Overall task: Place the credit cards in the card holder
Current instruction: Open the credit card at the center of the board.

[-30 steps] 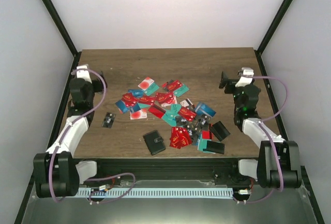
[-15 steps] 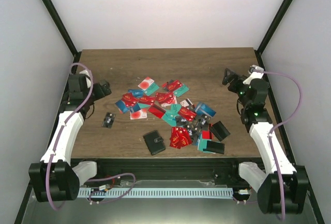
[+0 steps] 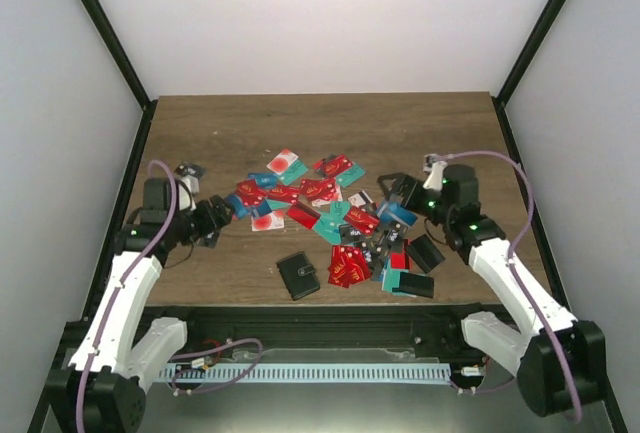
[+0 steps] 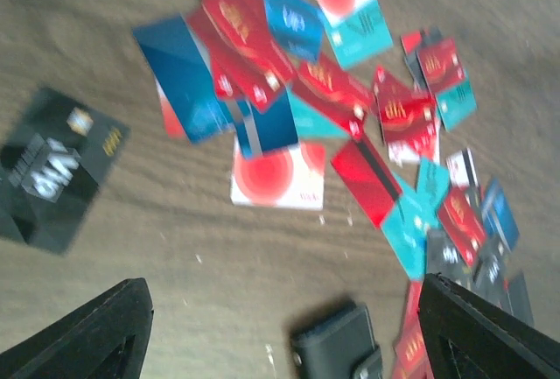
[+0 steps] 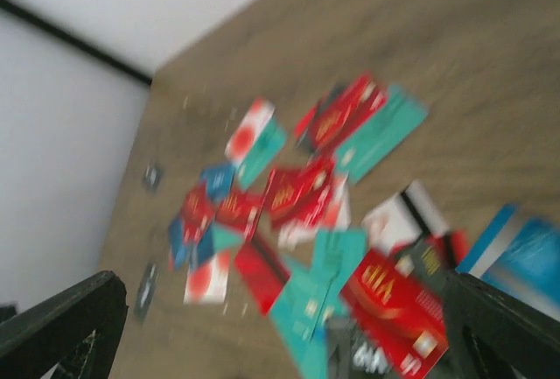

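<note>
Both arms have swung in from the side edges of the table (image 3: 300, 123) toward its middle, which reads as the opening reach, with no card picked up yet. The left gripper (image 3: 210, 223) now hangs low near the left edge, just left of the spread. Its fingers stand wide apart with nothing between them. The right gripper (image 3: 393, 191) has come in over the right side of the spread, also wide open and empty.

The credit cards (image 3: 320, 193) lie loose and overlapping in a band from the table's middle down toward the near edge. They are red, teal and blue, with a few white-pink ones.

The card holder (image 3: 298, 275) lies closed close to the near edge, just left of the nearest red cards. It is shut, so I cannot tell what its pockets hold, though nothing sticks out of it. It likely needs opening first.

Two plain black cards (image 3: 427, 251) rest among the cards on the near right. Two black cards lie to the left, apart from the rest, one below the left gripper and one farther back.
</note>
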Robot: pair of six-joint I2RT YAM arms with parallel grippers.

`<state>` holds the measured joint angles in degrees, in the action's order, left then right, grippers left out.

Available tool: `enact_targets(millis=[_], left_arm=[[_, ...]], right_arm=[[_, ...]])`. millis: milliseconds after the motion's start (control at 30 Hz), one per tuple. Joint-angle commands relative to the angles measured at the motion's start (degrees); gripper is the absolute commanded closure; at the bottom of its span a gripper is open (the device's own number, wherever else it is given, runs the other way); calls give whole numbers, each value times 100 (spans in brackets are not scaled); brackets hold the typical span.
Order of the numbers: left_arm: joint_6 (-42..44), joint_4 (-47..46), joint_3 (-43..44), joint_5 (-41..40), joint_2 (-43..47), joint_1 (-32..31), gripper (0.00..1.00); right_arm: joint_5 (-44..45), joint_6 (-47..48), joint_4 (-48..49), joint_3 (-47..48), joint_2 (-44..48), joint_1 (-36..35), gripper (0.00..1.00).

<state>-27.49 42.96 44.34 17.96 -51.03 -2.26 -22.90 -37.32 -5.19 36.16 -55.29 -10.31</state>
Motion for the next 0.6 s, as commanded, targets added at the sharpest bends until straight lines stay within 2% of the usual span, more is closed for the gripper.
enact_targets(millis=[0, 200, 400, 567], left_arm=[[-638, 486, -384, 249, 494, -447, 15], [-1212, 230, -1011, 333, 822, -1166, 22], [-1899, -198, -1359, 142, 716, -2042, 25], [-2200, -610, -1531, 142, 538, -2497, 28]], right_arm=[[-196, -4, -581, 229, -142, -932, 0], [-117, 68, -794, 119, -235, -2033, 1], [59, 26, -1046, 20, -424, -2905, 2], [376, -226, -1096, -27, -590, -3652, 2]])
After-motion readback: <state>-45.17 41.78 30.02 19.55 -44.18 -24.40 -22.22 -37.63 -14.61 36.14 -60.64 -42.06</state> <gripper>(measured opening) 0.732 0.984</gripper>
